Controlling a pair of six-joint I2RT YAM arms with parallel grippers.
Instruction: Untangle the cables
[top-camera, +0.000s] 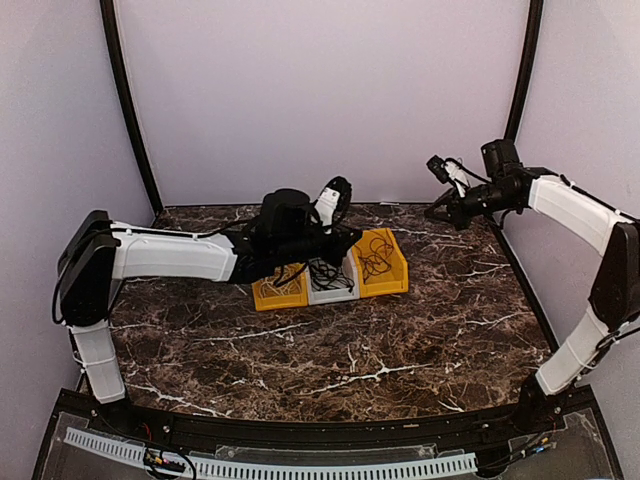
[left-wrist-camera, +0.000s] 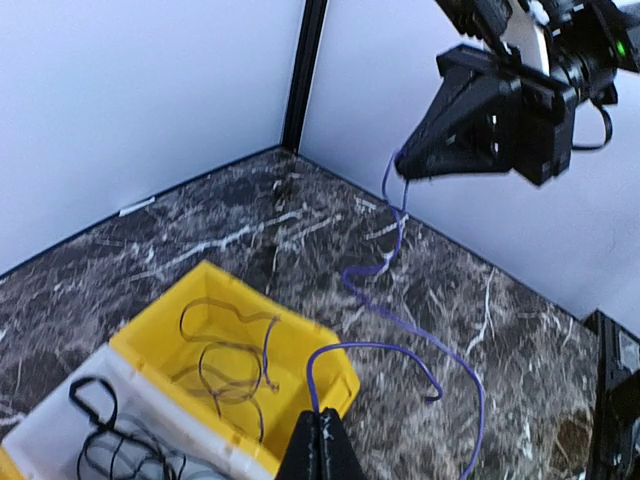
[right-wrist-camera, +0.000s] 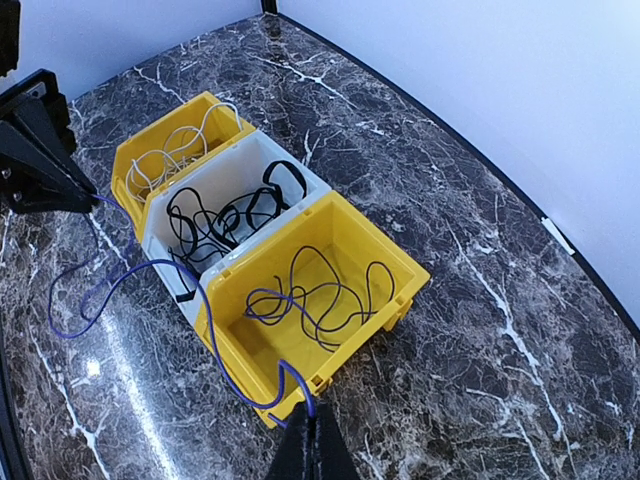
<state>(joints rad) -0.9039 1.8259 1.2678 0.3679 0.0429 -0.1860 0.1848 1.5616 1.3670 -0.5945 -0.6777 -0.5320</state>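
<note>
**Blue cable held between both arms, three bins mid-table**

Enclosure: pale lilac-white walls (top-camera: 320, 90) on three sides, with a black upright post (top-camera: 125, 100) at the back left corner. The floor is a dark brown marble-pattern tabletop with white veins (top-camera: 330, 370). A white perforated strip (top-camera: 270, 465) runs along the near edge.

Left side: the left gripper (left-wrist-camera: 320, 440) reaches over the bins. Its fingers are fully closed and pinch one end of a thin blue-violet cable (left-wrist-camera: 375, 346).

Centre, three open bins touching in a row:
- The left yellow plastic bin (top-camera: 275, 298) holds a loopy white cable (right-wrist-camera: 175, 150).
- The white plastic bin (right-wrist-camera: 235, 165) holds a tangled black cable (right-wrist-camera: 215, 215).
- The right yellow plastic bin (right-wrist-camera: 350, 225) holds a thin dark cable (right-wrist-camera: 320, 290) lying in loose curls.

Blue-violet cable: it hangs in slack loops from one gripper to the other and passes beside the white and right yellow bins. I cannot tell whether it touches the marble.

Right side: the right gripper (right-wrist-camera: 310, 440) is raised near the back right corner. Its fingers are also fully closed, on the cable's other end.
</note>
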